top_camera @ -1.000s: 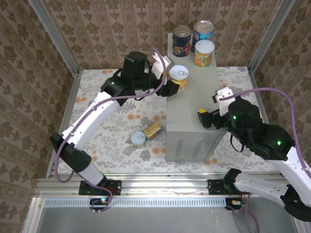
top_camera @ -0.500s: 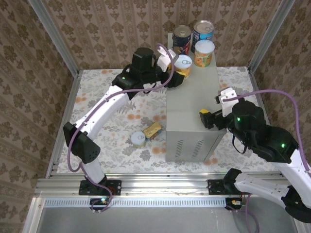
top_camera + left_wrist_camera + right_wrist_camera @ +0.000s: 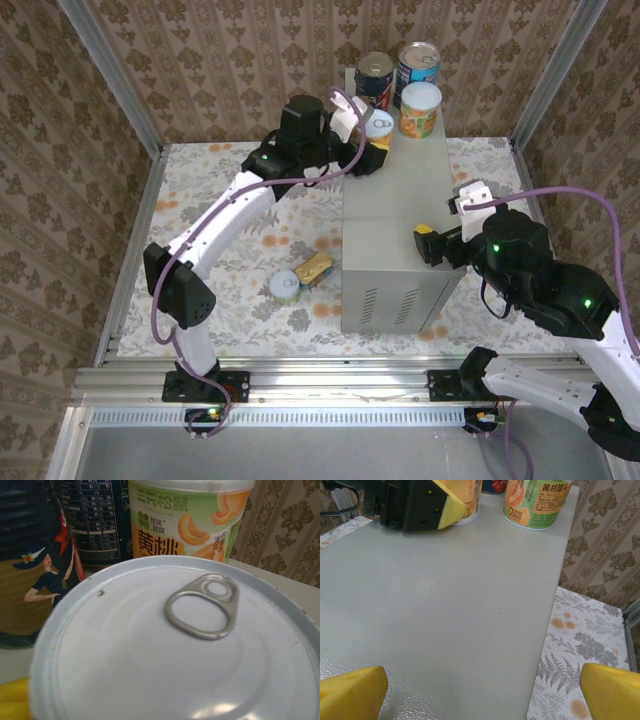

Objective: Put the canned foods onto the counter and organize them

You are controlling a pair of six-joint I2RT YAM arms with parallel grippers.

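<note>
The counter [image 3: 395, 240] stands on the right of the floral floor [image 3: 230, 240], its grey top bare across the near half. The right gripper [image 3: 445, 218] hovers over the counter's near right part with its jaws spread as wide as they go and nothing between them.

The left gripper [image 3: 370, 140] reaches over the counter's far left edge with its jaws around the orange can [image 3: 379, 124]. The right wrist view shows that can's base resting on the counter and one yellow pad [image 3: 451, 502] against its side. Whether the grip is firm or slackening I cannot tell.

Just beyond it stand the dark can [image 3: 374, 80] and the blue can [image 3: 417, 68] at the far end. The green can [image 3: 420, 110] is just to its right. On the floor left of the counter lie a round can [image 3: 286, 287] and, touching it or nearly so, the gold tin [image 3: 314, 268]. The orange can's pull ring [image 3: 202, 605] lies flat on the lid.

The step in hand looks like setting down the fourth can. Next, the left jaws need to part fully and draw back leftward without nudging the neighbours, then drop to the floor for the remaining two.
</note>
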